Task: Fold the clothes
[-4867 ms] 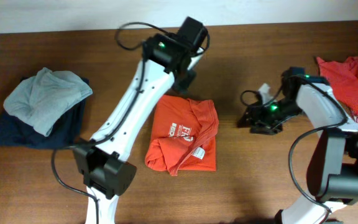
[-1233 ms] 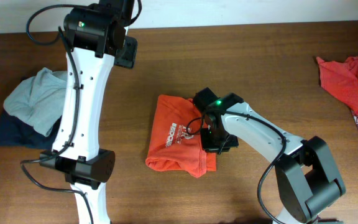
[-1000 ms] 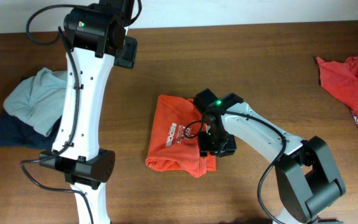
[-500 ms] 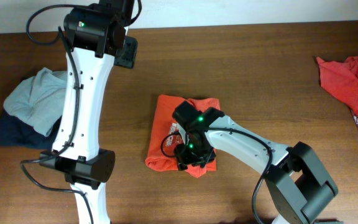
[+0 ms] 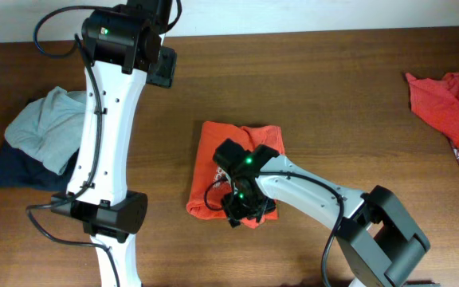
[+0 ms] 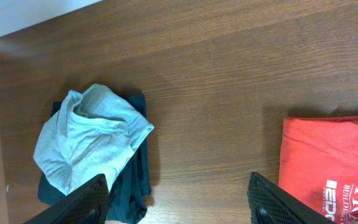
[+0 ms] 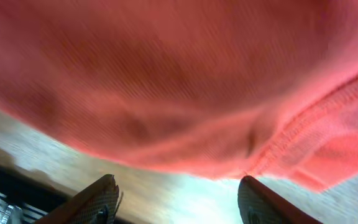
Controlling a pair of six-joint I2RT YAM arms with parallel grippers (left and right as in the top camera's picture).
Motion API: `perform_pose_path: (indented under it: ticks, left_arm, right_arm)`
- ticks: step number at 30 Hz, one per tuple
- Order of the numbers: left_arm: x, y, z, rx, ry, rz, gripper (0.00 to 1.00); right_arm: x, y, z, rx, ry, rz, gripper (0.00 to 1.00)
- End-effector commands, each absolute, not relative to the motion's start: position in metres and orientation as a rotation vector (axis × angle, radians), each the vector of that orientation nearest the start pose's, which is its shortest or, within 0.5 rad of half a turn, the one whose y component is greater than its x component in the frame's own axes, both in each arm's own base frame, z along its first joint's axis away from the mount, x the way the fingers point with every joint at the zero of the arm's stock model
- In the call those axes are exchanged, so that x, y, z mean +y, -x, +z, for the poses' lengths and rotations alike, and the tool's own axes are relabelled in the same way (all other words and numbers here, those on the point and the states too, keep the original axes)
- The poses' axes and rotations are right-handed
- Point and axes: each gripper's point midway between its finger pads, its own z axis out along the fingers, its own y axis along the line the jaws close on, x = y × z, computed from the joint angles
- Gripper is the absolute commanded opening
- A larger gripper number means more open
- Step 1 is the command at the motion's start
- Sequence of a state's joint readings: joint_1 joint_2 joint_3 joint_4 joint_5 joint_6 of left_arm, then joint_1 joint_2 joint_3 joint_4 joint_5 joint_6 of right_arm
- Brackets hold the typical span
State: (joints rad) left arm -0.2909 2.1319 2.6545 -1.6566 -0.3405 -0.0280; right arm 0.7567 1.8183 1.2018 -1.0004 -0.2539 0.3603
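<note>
The folded red shirt (image 5: 212, 163) lies in the middle of the brown table (image 5: 349, 96). The right gripper (image 5: 241, 211) sits low at the shirt's edge nearest the robot, with its two fingers (image 7: 101, 199) spread apart, the red cloth right in front of them and nothing pinched. The left gripper (image 5: 159, 70) is far off at the back of the table, its fingers (image 6: 82, 202) wide apart and holding nothing, while a gray shirt (image 5: 58, 119) lies on a dark blue cloth (image 5: 6, 171) at the left and more red clothes (image 5: 449, 100) lie at the right edge.
</note>
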Motion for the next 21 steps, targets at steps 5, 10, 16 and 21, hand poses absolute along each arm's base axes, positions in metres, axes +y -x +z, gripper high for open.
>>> perform_pose_path:
  ticks: [5, 10, 16, 21]
  left_arm:
    - [-0.071, -0.443, 0.306, 2.596, -0.211, 0.333, 0.76]
    - [-0.071, -0.444, 0.307, 2.589, -0.208, 0.331, 0.79]
    - [-0.071, -0.444, 0.307, 2.591, -0.209, 0.33, 0.8]
    - [-0.073, -0.443, 0.306, 2.599, -0.216, 0.312, 0.8]
  right_arm:
    - [0.203, -0.21, 0.037, 3.064, 0.957, -0.143, 0.68]
    - [0.24, -0.208, 0.036, 2.88, 1.205, -0.067, 0.71]
    - [0.247, -0.213, 0.032, 2.804, 1.215, -0.113, 0.74]
    - [0.235, -0.226, 0.022, 2.783, 1.133, -0.249, 0.69]
